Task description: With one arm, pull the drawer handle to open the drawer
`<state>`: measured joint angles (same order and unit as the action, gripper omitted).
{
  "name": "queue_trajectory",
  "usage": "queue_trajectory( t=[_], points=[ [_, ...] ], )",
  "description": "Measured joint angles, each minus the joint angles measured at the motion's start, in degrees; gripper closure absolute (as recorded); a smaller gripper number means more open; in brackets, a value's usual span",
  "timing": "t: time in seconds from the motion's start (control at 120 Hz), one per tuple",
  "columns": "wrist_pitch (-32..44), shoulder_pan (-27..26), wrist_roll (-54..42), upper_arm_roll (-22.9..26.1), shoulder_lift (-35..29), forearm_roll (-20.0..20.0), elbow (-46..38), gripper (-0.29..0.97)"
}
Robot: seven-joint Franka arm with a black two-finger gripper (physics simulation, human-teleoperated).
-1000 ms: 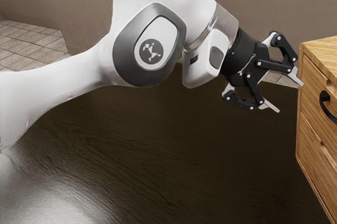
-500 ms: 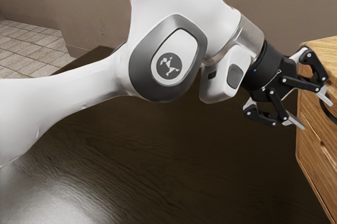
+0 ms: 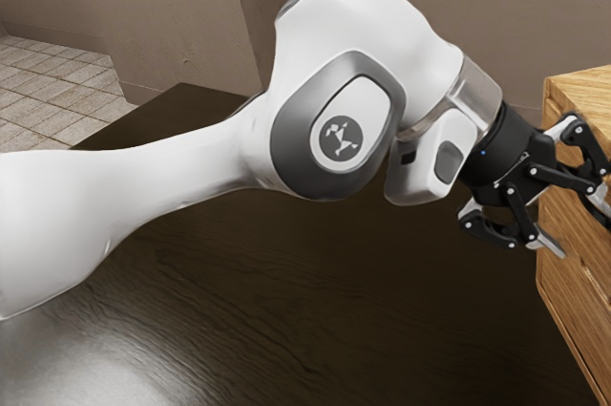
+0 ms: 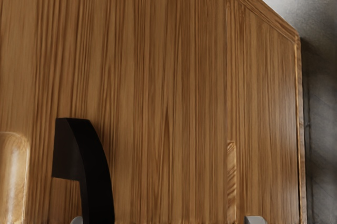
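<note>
A light wooden drawer cabinet [image 3: 580, 91] stands at the exterior view's right edge. My black gripper [image 3: 582, 226] is open and right up against the upper drawer front, one finger high and one low. In the exterior view the hand covers the handle. From the wrist, the drawer front [image 4: 174, 92] is very close, and the curved black handle [image 4: 87, 176] stands out from it just beside one grey fingertip [image 4: 77, 219]; the other fingertip [image 4: 255, 218] is far off to its side. Whether a finger touches the handle cannot be told. The drawer looks shut.
The cabinet sits on a dark wooden table [image 3: 286, 310] with open surface under and behind the arm. A lower drawer front [image 3: 573, 301] is below the gripper. Tiled floor [image 3: 48, 81] and brown walls lie beyond the table at the exterior view's left.
The arm has stretched toward the exterior view's right, bringing the open gripper from about a hand's width away up to the drawer front. The drawer has not moved.
</note>
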<state>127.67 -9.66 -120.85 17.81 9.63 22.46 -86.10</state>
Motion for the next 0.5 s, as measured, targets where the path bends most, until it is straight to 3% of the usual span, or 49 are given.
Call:
queue_trajectory(
  t=[0.308,0.5],
  points=[
    [0.1,0.44,-0.67,-0.23,-1.62,-0.07,-2.73,0.31],
    [-0.13,1.91,-0.81,-0.19,-4.61,-0.19,-5.69,0.46]
  ],
)
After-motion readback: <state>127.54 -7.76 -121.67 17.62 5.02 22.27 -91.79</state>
